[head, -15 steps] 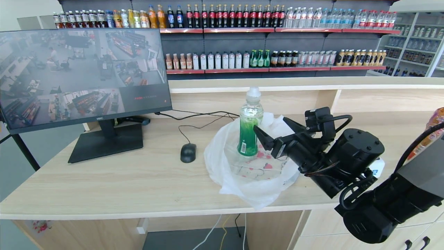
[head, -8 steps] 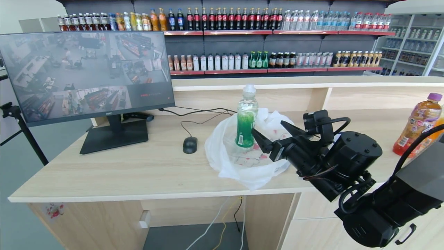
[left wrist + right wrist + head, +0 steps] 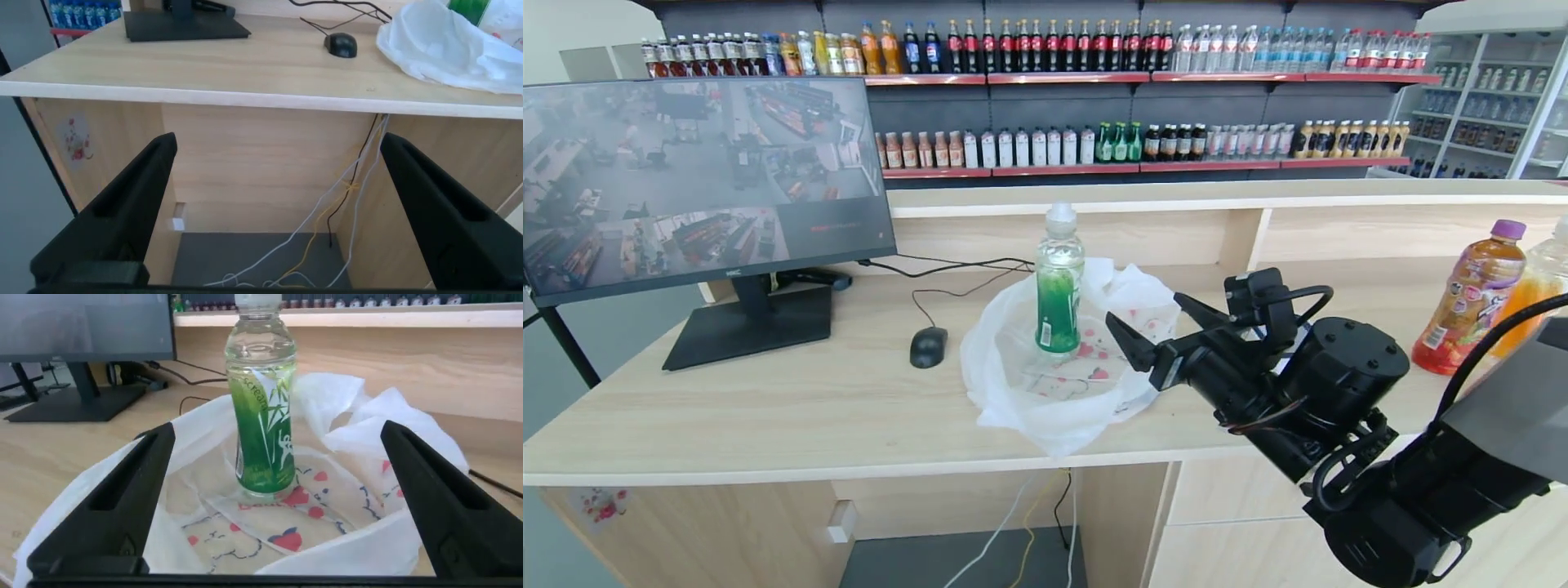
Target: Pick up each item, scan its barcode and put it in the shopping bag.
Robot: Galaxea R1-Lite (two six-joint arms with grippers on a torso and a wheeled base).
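The picture's edge cuts off the yellow bottle (image 3: 1535,278).

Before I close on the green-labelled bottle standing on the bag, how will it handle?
The green-labelled bottle is tall, narrow and upright on the loose shopping bag, so a sideways nudge would probably tip it. It looks nearly full, so likely fairly heavy. Its round, smooth body may slip or roll.

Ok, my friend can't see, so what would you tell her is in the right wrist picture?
A green bottle stands upright in an open white shopping bag on a wooden counter. The right gripper faces it, its two black fingers spread wide apart, not touching it. A monitor stands behind.
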